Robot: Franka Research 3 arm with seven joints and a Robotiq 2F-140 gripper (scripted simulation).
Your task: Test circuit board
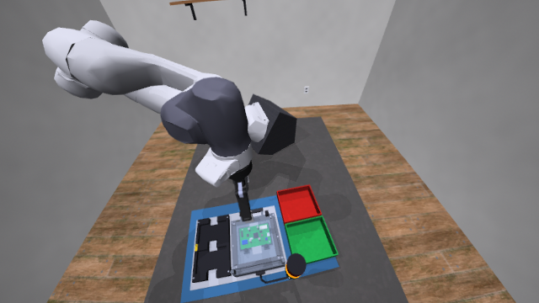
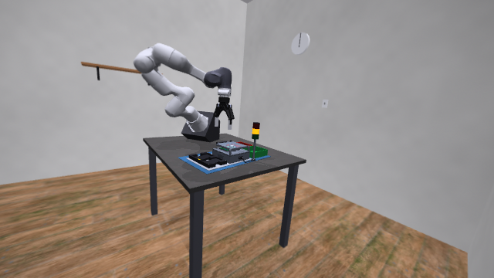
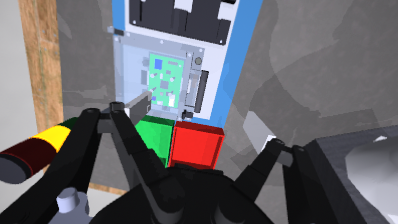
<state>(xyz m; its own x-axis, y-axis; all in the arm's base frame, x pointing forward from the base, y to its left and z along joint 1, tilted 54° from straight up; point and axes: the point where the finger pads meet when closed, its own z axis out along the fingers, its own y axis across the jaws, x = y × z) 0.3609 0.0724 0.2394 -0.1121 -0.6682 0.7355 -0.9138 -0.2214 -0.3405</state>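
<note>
The green circuit board (image 1: pixel 254 236) lies in the grey tester (image 1: pixel 256 246) under the see-through lid, which lies flat over it. It also shows in the wrist view (image 3: pixel 166 82). The black tray (image 1: pixel 210 249) to the tester's left has both pockets empty. The signal tower (image 2: pixel 255 132) beside the tester shows its yellow segment bright; it also shows in the wrist view (image 3: pixel 35 147). My gripper (image 2: pixel 225 116) is open and empty, high above the table, over the tester's far edge and the bins. Its spread fingers frame the wrist view (image 3: pixel 200 122).
A red bin (image 1: pixel 298 204) and a green bin (image 1: pixel 311 240) stand to the right of the tester on the blue bench mat (image 1: pixel 258 278). The robot's dark base (image 1: pixel 275 126) stands at the table's far side.
</note>
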